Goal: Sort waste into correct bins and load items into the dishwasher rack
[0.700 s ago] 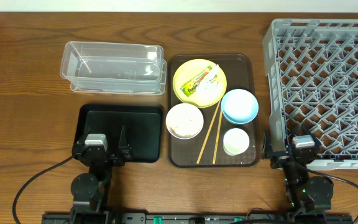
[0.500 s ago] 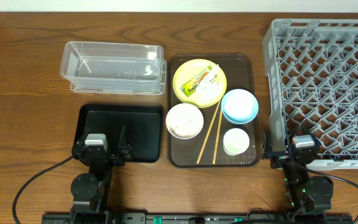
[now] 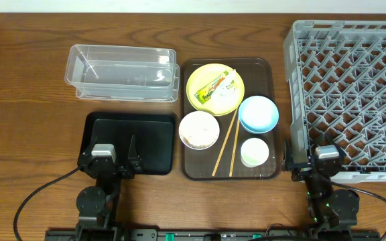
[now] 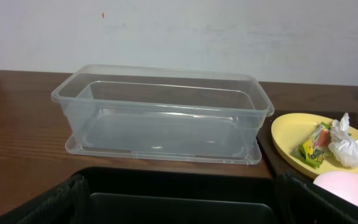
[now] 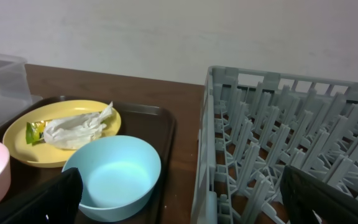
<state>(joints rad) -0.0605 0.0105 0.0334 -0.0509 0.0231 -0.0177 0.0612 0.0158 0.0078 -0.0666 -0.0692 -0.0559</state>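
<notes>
The yellow plate on the brown serving tray holds the green-yellow wrapper and crumpled white paper. The white bowl holds rice scraps. The light blue bowl, pale cup and two chopsticks lie beside it. The clear tub and black tray are at the left, the grey rack at the right. My left gripper is open and empty over the black tray's near edge. My right gripper is open and empty at the rack's near left corner.
The brown serving tray lies between the bins and the rack. In the left wrist view the clear tub stands straight ahead. In the right wrist view the blue bowl is ahead left and the rack wall ahead right.
</notes>
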